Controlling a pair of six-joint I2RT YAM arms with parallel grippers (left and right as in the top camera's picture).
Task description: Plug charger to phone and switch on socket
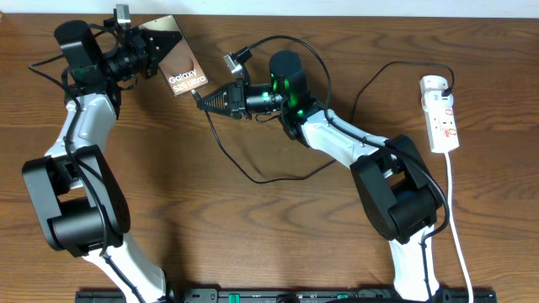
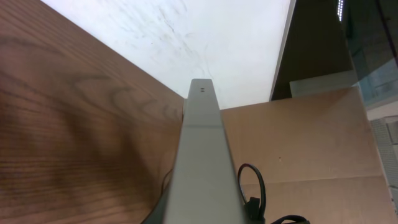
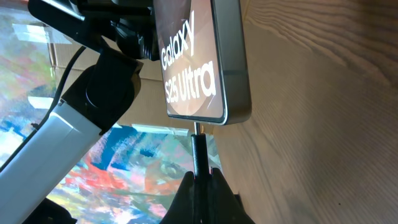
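Note:
My left gripper (image 1: pixel 155 52) is shut on the phone (image 1: pixel 178 64), a bronze-brown slab held off the table at the back left, lettered end toward the middle. The left wrist view shows only the phone's grey edge (image 2: pixel 202 149) running up the centre; the fingers are hidden. My right gripper (image 1: pixel 203 98) is shut on the charger plug (image 3: pixel 199 152), a small black tip. Its metal end (image 3: pixel 196 129) meets the lower edge of the phone (image 3: pixel 193 62). How deep it sits cannot be told. The black charger cable (image 1: pixel 253 178) loops over the table. The white socket (image 1: pixel 440 114) lies at the far right.
A white cord (image 1: pixel 456 227) runs from the socket toward the table's front edge. A black cable (image 1: pixel 370 84) arcs between the right arm and the socket's top end. The left arm's body (image 1: pixel 76 202) stands over the table's left side.

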